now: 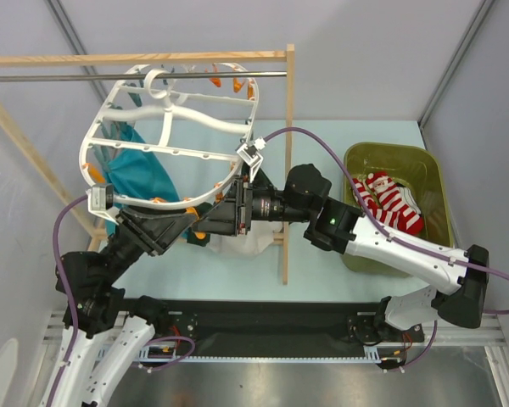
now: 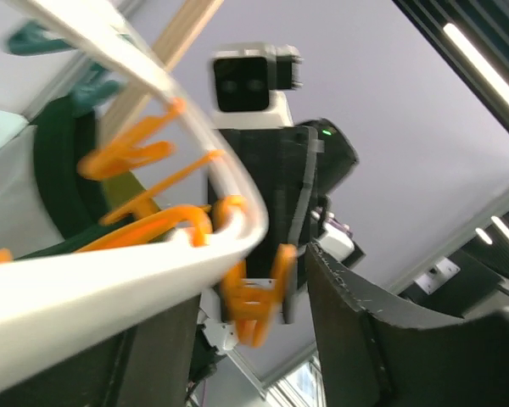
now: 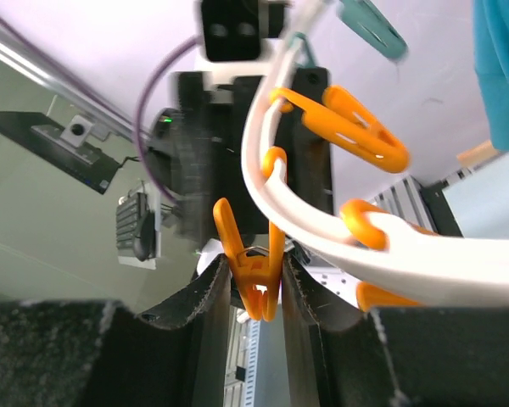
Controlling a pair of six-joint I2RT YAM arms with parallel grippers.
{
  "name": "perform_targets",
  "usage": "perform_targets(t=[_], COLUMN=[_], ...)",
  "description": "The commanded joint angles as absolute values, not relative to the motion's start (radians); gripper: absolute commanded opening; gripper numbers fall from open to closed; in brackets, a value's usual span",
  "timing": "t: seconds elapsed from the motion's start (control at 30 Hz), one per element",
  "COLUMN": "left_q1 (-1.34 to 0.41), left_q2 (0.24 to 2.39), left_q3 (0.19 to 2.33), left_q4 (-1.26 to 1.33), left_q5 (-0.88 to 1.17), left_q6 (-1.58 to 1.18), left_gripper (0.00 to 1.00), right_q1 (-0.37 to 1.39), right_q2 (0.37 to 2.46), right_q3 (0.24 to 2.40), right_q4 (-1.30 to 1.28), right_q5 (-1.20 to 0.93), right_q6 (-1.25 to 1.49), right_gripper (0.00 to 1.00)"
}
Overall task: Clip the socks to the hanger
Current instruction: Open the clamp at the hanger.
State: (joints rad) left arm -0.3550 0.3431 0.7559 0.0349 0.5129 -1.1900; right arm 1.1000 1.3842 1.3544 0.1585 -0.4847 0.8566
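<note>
The white oval hanger (image 1: pixel 174 114) hangs from the rod with orange clips along its rim. My right gripper (image 1: pixel 231 212) is at the hanger's near rim and is shut on an orange clip (image 3: pixel 256 284), squeezed between its pads under the white rim (image 3: pixel 322 242). My left gripper (image 1: pixel 191 223) faces it from the left. Its jaws stand wide apart in the left wrist view (image 2: pixel 254 339), with the same orange clip (image 2: pixel 254 297) between them untouched and the rim (image 2: pixel 110 284) crossing the left finger. Red-and-white striped socks (image 1: pixel 390 202) lie in the green bin.
The green bin (image 1: pixel 433 170) stands at the right. A wooden rack post (image 1: pixel 288 153) and metal rod (image 1: pixel 68 76) carry the hanger. A teal cloth (image 1: pixel 140 174) hangs from it. A white cloth (image 1: pixel 242 243) lies below the grippers.
</note>
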Motion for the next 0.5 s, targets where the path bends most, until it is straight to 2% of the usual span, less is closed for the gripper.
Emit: perform_targets(t=[0.0,0.1,0.17,0.23,0.27,0.33,0.37,0.43,0.47], left_q1=[-0.36,-0.36,-0.36,-0.361,-0.36,-0.362,-0.362,-0.362,-0.362], left_q2=[0.356,0.362,0.365,0.37,0.368,0.368,0.367,0.367,0.367], left_q3=[0.761,0.765,0.767,0.769,0.77,0.778,0.784,0.807,0.81], left_q4=[0.041,0.038,0.037,0.038,0.041,0.029,0.019,-0.049,-0.061], left_q5=[0.52,0.512,0.508,0.506,0.506,0.505,0.502,0.488,0.486], left_q6=[-1.223,-1.223,-1.227,-1.233,-1.235,-1.229,-1.221,-1.194,-1.186], left_gripper=[0.5,0.48,0.42,0.4,0.33,0.27,0.16,0.0,0.0], right_q1=[1.132,1.134,1.138,1.14,1.138,1.137,1.135,1.134,1.132], right_q2=[1.39,1.391,1.393,1.394,1.396,1.393,1.393,1.381,1.376], right_q3=[1.345,1.342,1.341,1.339,1.338,1.335,1.33,1.33,1.328], right_q4=[0.133,0.13,0.13,0.129,0.126,0.124,0.117,0.103,0.077], right_q5=[-0.589,-0.588,-0.586,-0.589,-0.589,-0.588,-0.586,-0.574,-0.565], right_q6=[0.881,0.882,0.882,0.881,0.881,0.879,0.876,0.862,0.855], right_gripper=[0.0,0.0,0.0,0.0,0.0,0.0,0.0,0.03,0.06])
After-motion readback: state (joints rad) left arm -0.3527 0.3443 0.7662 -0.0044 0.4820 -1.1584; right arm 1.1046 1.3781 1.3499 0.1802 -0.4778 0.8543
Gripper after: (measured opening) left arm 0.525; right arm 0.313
